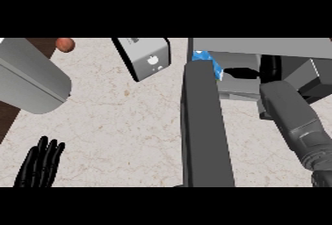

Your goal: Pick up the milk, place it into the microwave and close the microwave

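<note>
Counter (123, 127): beige stone w/ faint veins, matte.

Microwave (259, 44), upper right: grey boxy shell, flat panels, cavity open to the view. Its door (204, 132) is swung out and seen edge-on, a long dark-grey slab running from upper centre down to the bottom edge.

Milk (202, 56): blue-and-white carton, angular, at the microwave's mouth just behind the door's top end. Mostly hidden by the door.

Upper left: big grey block (29, 81) w/ rounded corners, smooth. By its top, a small brown round thing (65, 44), glossy. Top centre: silver box (148, 56), tilted, dark side face, white apple mark on front.

Count: 1 milk, 1 microwave w/ 1 door, 1 grey block, 1 brown thing, 1 silver box, 2 hands.

Right hand (243, 72): black, inside the microwave opening, its tip pointing left and reaching the carton's right side. Can't tell if it grips the carton or only touches it, since the door and the hand's own bulk cover the contact. Grey forearm (292, 118) comes up from the lower right.

Left hand (40, 163), lower left: black, fingers straight, close together, pointing up. Resting over the counter, holding nothing.
</note>
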### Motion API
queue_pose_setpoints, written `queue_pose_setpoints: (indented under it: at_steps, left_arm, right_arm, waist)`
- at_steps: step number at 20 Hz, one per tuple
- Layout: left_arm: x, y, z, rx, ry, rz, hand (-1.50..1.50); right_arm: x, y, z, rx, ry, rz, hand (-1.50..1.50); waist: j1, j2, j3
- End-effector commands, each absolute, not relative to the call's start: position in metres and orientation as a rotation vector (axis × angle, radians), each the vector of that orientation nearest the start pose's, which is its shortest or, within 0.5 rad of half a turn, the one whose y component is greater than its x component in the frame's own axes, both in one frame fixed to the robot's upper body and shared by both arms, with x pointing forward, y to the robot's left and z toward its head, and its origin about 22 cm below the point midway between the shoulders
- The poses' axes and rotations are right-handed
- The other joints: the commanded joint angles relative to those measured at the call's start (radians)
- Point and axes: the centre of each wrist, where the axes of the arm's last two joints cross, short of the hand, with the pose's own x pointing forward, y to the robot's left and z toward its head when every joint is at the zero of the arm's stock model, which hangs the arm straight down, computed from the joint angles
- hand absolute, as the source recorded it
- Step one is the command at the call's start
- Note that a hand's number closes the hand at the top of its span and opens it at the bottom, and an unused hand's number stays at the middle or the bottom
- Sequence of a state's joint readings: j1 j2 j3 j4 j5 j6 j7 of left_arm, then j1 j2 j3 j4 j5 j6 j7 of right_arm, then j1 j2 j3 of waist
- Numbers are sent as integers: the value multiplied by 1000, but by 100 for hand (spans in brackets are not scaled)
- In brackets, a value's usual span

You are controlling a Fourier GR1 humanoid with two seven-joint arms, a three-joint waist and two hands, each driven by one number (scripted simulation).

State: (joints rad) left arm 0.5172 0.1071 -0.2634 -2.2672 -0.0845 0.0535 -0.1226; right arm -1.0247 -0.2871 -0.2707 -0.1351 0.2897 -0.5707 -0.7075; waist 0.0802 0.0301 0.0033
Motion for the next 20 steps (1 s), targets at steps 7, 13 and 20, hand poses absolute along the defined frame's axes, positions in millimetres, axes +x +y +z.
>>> queue_pose_setpoints:
  at_steps: [7, 13, 20]
  left_arm:
    - [110, 219, 72, 52, -1886, -60, -150]
    - [108, 206, 85, 46, -1890, -67, -150]
    - [112, 208, 89, 48, -1889, -71, -150]
  right_arm:
    - [424, -293, 25, -586, -1892, 222, -150]
    - [404, -288, -11, -465, -1868, 198, -150]
    - [391, -273, -35, -276, -1837, 196, -150]
  waist:
    - [-24, -10, -1]
    - [-40, -15, -1]
    - [-64, -24, -2]
